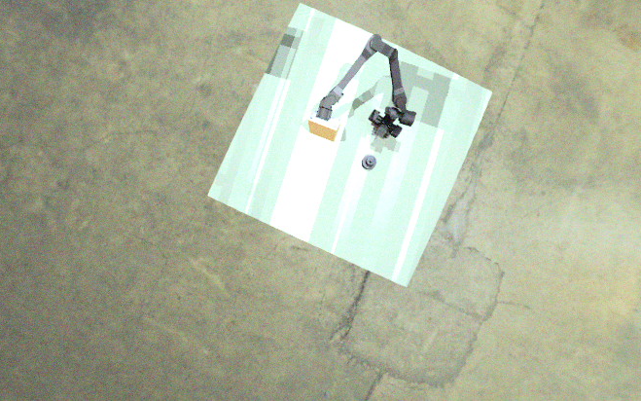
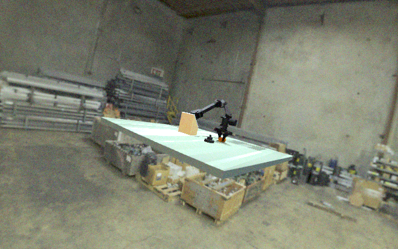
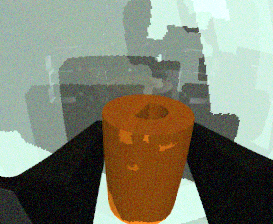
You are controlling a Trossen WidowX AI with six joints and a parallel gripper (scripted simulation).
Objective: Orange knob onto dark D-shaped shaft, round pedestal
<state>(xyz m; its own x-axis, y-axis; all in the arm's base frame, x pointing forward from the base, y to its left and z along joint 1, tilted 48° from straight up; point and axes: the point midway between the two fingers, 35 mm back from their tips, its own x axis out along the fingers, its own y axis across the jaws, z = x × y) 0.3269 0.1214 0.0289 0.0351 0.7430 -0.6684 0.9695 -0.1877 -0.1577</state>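
The orange knob (image 2: 221, 139) (image 3: 146, 170) lies on its side at table level, its end with the dark hole toward the top of the wrist view. My gripper (image 2: 222, 138) (image 3: 144, 128) is shut on the knob, with one black finger against each side. In the top view the gripper hides nearly all of the knob. The dark round pedestal (image 1: 365, 165) (image 2: 208, 141) stands on the table a short way from the gripper, with its shaft (image 1: 370, 161) (image 2: 210, 136) upright and bare. The shaft's flat side cannot be made out.
A tan block (image 1: 322, 130) (image 2: 188, 124) stands at the arm's base, to the left of the gripper and pedestal in the top and exterior views. The pale green table (image 1: 362, 238) (image 2: 175, 148) carries stripes of light and shadow.
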